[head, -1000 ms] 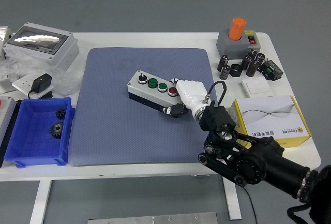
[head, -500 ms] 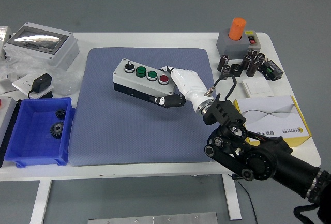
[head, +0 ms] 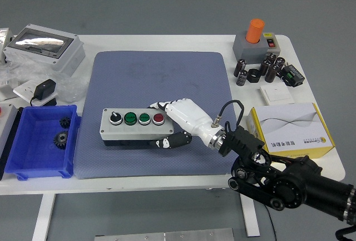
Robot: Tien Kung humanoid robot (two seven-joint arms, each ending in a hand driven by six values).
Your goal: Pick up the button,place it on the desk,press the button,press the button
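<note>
One button box (head: 132, 127), carrying one black knob, two green buttons and one red, is held in the air over the blue mat. The right hand (head: 177, 123) is gripping its right end, fingers curled above and below. Two gears are sitting in one blue bin (head: 39, 141) at the white tabletop's (head: 167, 40) left edge, above grey floor.
</note>
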